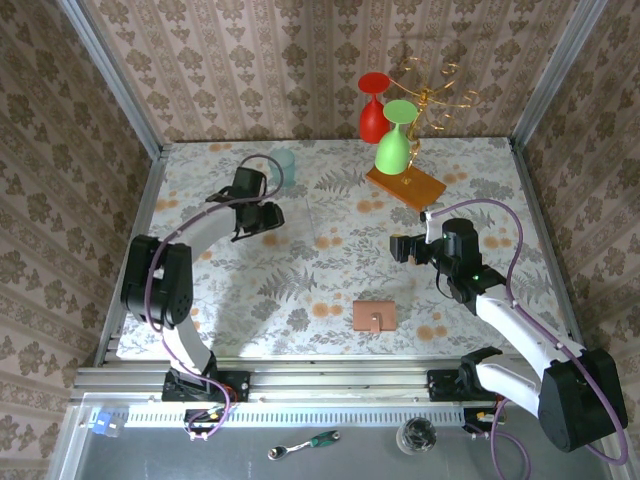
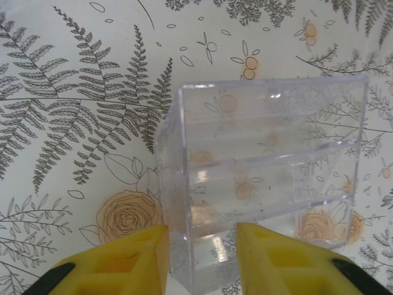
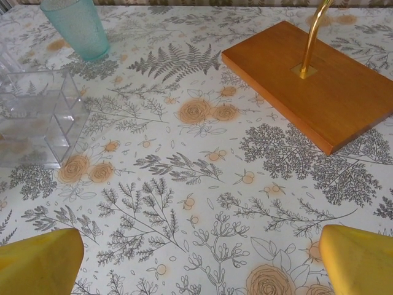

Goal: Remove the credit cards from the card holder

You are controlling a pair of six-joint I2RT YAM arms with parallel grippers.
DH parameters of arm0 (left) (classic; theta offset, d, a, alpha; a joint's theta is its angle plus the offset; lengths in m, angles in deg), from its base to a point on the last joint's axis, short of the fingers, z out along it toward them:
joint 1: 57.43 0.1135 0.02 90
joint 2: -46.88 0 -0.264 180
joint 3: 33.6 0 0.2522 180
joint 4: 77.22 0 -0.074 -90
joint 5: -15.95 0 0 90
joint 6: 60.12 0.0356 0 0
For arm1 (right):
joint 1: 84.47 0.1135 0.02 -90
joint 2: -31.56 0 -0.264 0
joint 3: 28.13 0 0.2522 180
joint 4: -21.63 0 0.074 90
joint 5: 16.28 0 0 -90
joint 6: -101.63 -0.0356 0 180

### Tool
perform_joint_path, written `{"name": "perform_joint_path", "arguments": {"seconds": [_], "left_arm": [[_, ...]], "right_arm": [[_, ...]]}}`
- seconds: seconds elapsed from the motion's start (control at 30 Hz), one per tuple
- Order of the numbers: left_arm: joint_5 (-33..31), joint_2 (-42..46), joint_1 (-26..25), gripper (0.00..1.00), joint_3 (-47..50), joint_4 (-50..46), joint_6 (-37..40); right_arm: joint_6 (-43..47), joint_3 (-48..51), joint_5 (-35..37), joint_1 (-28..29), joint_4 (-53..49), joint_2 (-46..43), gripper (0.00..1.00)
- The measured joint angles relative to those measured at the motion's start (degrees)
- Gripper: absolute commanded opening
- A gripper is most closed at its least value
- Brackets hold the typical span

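Small flat tan leather card holder [image 1: 375, 316] is just lying shut on the flowery counter [image 1: 300, 290], well away from both arms. The left pincer [image 2: 202, 249] sits partly open astride a clear plastic stepped box [image 2: 270, 178], can't tell if it's gripping. The right pincer [image 3: 201, 255] is wide open and empty. I'd say card removal hasn't begun, and next an arm has to reach the holder.

The left arm [image 1: 185, 345] and right arm [image 1: 520, 325] share white links, bulky black joints and looping purple cables [image 1: 482, 203]; the left tool [image 2: 201, 252] and right tool [image 3: 199, 261] have yellow fingers [image 2: 129, 261].
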Motion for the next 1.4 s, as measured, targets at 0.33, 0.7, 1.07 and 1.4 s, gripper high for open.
{"name": "perform_joint_path", "arguments": {"seconds": [0.33, 0.7, 1.07, 1.4], "left_arm": [[-1.88, -4.26, -0.33, 0.23, -4.48, -4.55, 0.07], [-2.73, -6.40, -1.05, 0.10, -7.34, -7.15, 0.33], [-4.59, -8.85, -3.17, 0.03, -12.46, -10.91, 1.38], [-5.77, -16.33, -8.57, 0.02, -24.35, -14.67, 1.38]], "right_arm": [[0.02, 0.00, 0.85, 0.09, -0.31, -0.09, 1.00], [0.00, 0.00, 0.85, 0.09, -0.31, -0.09, 1.00], [0.00, 0.00, 0.85, 0.09, -0.31, -0.31, 1.00], [0.00, 0.02, 0.85, 0.09, -0.31, -0.85, 1.00]]}}
